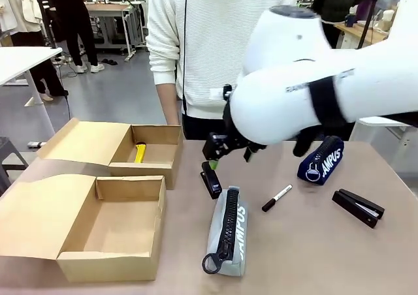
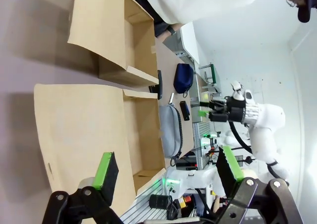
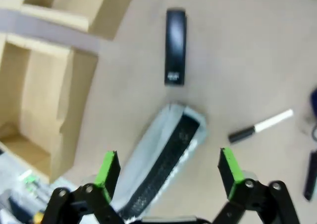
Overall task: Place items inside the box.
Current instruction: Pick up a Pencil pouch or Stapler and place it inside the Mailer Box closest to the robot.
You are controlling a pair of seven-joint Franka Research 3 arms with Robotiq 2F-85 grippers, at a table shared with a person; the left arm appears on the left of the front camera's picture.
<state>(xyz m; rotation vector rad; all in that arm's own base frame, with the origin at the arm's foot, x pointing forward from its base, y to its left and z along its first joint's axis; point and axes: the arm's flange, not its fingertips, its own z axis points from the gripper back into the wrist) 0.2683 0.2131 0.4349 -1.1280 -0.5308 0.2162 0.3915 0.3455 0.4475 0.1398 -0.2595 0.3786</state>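
Grey pouch [image 1: 226, 233] lies below the spread right hand [image 3: 169, 164], bare table [image 1: 307, 256] alongside.

Two open cardboard boxes at the left of the frame, flaps spread: near box [image 1: 108, 267] at lower left, far box [image 1: 145, 171] just behind it, with a yellow utility knife [image 1: 140, 153] inside. On the tabletop at lower centre, a grey zip pouch [image 1: 227, 233], zipper up. Just above it, a black stapler [image 1: 211, 179]. Right of the pouch, a black-and-white marker [image 1: 277, 198], lying slantwise. At centre right, a navy pouch [image 1: 321, 159]; at lower right, a second black stapler [image 1: 358, 207].
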